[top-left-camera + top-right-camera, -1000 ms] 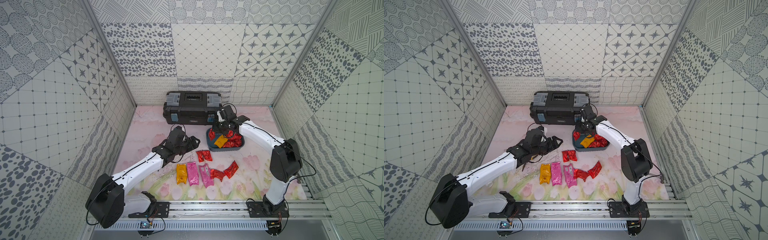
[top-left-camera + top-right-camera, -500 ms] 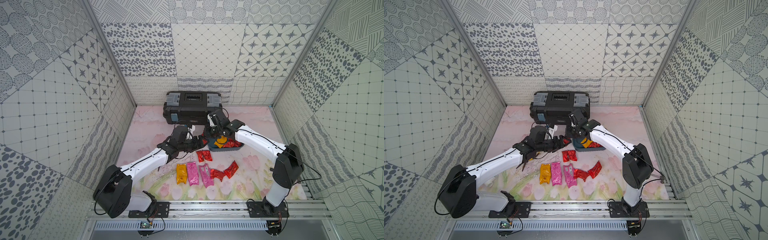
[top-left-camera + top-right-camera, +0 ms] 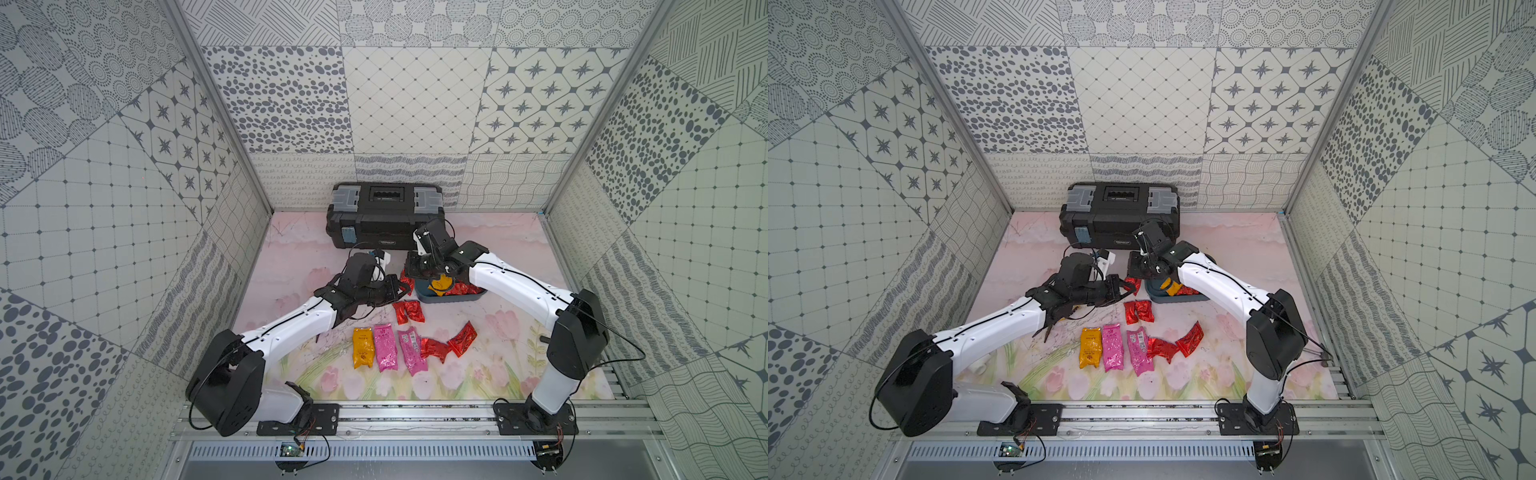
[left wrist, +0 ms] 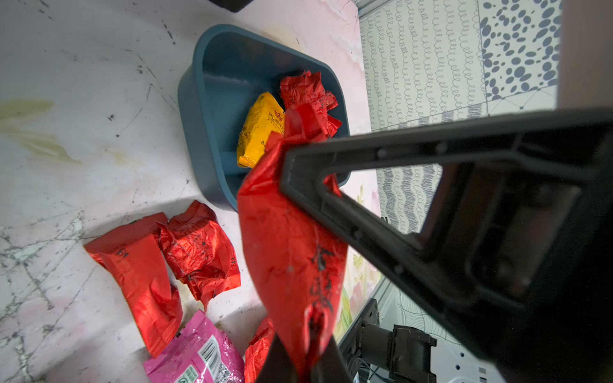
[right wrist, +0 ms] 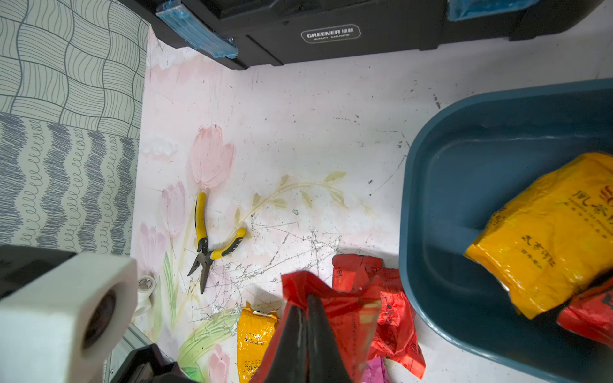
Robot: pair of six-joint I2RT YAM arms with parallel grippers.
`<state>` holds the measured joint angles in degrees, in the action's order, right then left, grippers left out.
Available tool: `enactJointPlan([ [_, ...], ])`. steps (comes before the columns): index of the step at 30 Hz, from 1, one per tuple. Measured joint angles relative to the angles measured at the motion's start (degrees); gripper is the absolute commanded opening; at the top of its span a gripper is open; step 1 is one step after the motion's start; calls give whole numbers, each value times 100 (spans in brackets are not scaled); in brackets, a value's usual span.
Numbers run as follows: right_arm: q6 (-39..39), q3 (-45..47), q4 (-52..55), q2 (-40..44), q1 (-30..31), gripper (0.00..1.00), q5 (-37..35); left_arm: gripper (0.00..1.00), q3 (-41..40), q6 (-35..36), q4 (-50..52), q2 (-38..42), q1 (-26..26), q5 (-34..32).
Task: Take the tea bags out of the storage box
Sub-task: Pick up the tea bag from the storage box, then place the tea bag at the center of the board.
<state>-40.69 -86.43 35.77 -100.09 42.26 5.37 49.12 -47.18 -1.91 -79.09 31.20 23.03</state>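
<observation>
Just left of the storage box (image 3: 473, 296), at the middle of both top views, one red tea bag (image 4: 292, 252) hangs between the two arms, clear of the rim. A second ago the left gripper (image 4: 303, 363) stood wide open, well off to the left, while the right gripper (image 5: 306, 318) worked over the box. Now the left one has reached in and closed fully on the packet's lower end, seen at the bottom edge of the left wrist view. The right jaws are pinched tight on the same packet, at the bottom of the right wrist view, so both arms hold it at once. That reads as a handover. This bag is out, and I judge the right jaws must let go before the left can carry it to the row of tea bags (image 3: 385, 348) lying on the table (image 3: 498, 232) at lower centre. An orange-yellow packet (image 5: 547, 232) and crumpled red packets (image 5: 587, 318) lie inside the box, so the task is unfinished.
</observation>
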Motion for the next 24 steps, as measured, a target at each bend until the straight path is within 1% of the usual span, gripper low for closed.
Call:
enactJointPlan([
  [4, 52, -2, 4, 0, -11, 40, 17, 0, -52, 26, 2, 81, 0, -33],
  [7, 83, 7, 33, 50, -92, 48, 61, 0, -111, 44, -4, 153, 0, -81],
  [12, 142, 431, 17, 553, -400, 53, 85, 0, -243, 42, 57, 238, -9, -227],
  [18, 170, 1458, 50, 1526, -1071, 54, 13, 0, -363, 24, 496, 177, -118, -599],
  [24, 170, 2218, 96, 2035, -1480, 53, 13, 0, -509, 33, 925, -79, -170, -903],
])
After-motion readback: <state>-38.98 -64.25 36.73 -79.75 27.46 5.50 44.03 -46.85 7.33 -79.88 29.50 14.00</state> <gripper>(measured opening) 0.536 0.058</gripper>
